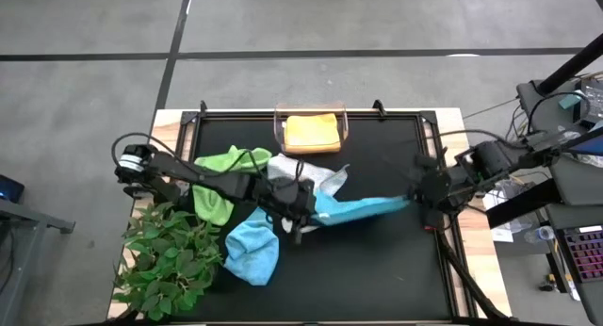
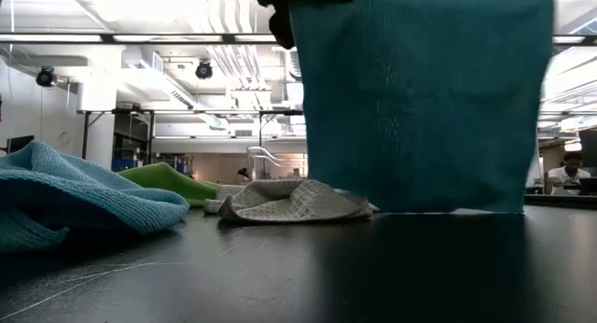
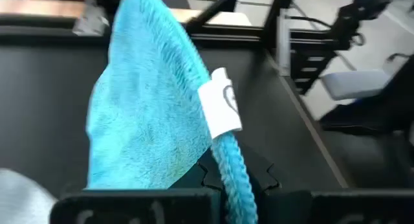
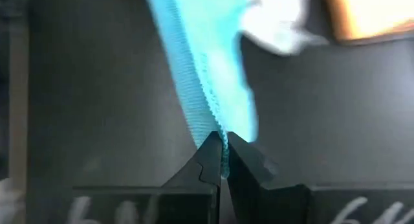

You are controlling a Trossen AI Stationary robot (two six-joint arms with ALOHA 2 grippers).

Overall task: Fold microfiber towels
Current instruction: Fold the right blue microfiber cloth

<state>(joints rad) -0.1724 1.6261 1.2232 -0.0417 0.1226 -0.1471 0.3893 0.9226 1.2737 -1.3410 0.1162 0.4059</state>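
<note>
The teal towel [image 1: 363,210] hangs stretched between my two grippers above the middle of the black table [image 1: 377,269]. My left gripper [image 1: 300,211] is shut on its left end and my right gripper [image 1: 415,202] on its right end. In the low view the teal towel [image 2: 424,99] hangs as a flat sheet, its lower edge close to the tabletop. A light blue towel [image 1: 252,251] lies crumpled near the front left. A lime green towel [image 1: 221,175] and a grey-white towel [image 1: 306,175] lie behind my left arm. A yellow-orange towel [image 1: 311,133] lies folded at the far edge. My left gripper pinches the teal towel's upper edge [image 3: 228,156] between its two fingers, close to the white label [image 3: 223,111]. The cloth rises past the fingers and drapes away in front of them. The towel hangs below, clear of the other towels. My right gripper pinches the teal towel's edge [image 4: 220,136] between its two fingertips [image 4: 242,160], slanting down from the table's right. The edge runs away from the fingers toward my left gripper, drawn fairly straight. Whether it holds one layer or several, I cannot tell.
A leafy green plant [image 1: 174,260] stands at the table's near left corner. A clear bin [image 1: 311,128] holds the yellow-orange towel at the far edge. Bare black tabletop lies in front of and to the right of the hanging towel.
</note>
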